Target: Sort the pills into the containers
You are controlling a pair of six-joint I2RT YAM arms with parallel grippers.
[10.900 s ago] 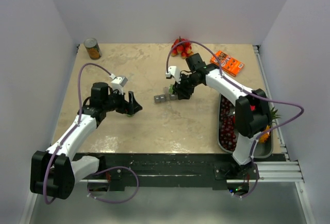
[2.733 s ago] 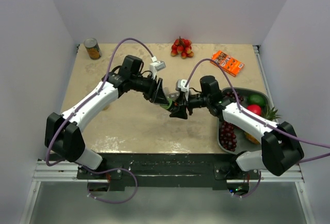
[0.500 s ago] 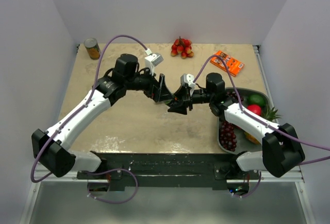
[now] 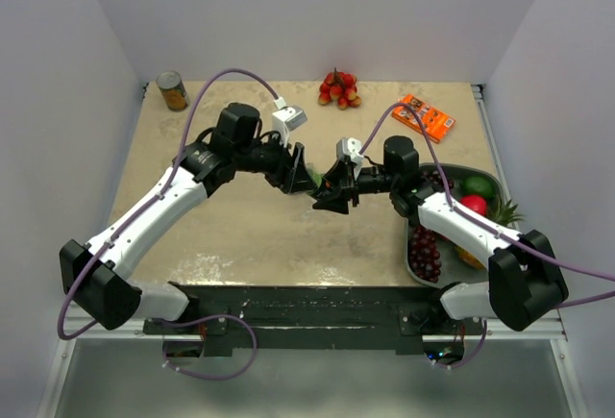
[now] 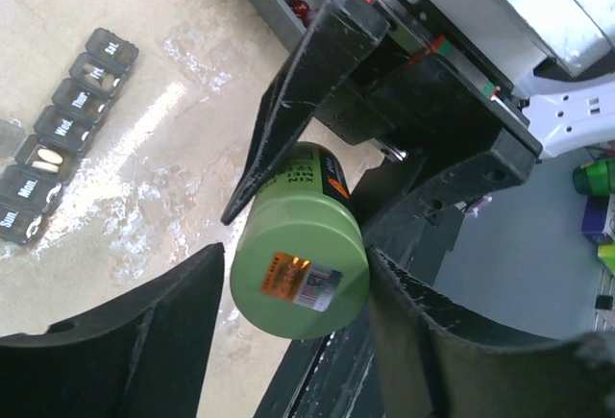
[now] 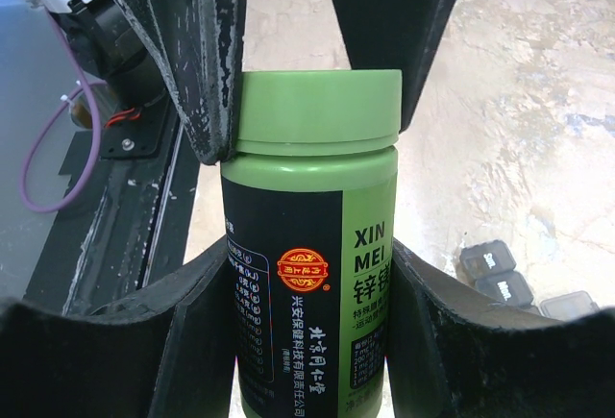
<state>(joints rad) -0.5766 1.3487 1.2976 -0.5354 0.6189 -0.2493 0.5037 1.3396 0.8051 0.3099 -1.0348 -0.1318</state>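
An orange-labelled tin can (image 4: 172, 90) stands at the back corner of the beige marbled table (image 4: 240, 235), far left of and behind the green plastic bottle with a green cap (image 5: 300, 264), which is held on its side in the air over the table's middle.

The left arm starts from its base at the near left and slants up to a raised elbow left of and behind the green bottle. From there it bends rightward, so the left gripper (image 4: 304, 176) meets the bottle's cap end-on. Its fingers (image 5: 144, 341) stand one on each side of the cap, close against it; whether they press it cannot be told.

Below the green bottle and apart from it, the dark-grey plastic strip of small square lidded compartments (image 5: 62, 139) lies flat on the table, with day names on its lids. A pale oval shape (image 5: 46, 159) shows in one compartment. From overhead the strip is hidden under the grippers.

A cluster of small red fruit (image 4: 336, 88) sits well behind the green bottle. The right gripper (image 4: 332, 197) takes the bottle from the right, its fingers (image 6: 115, 360) clamped on the labelled body. The right arm reaches back rightward over a long grey tray (image 4: 459, 171) of fruit, then folds to its base at the near right. An orange flat box (image 4: 423, 117) lies behind and right of the bottle.
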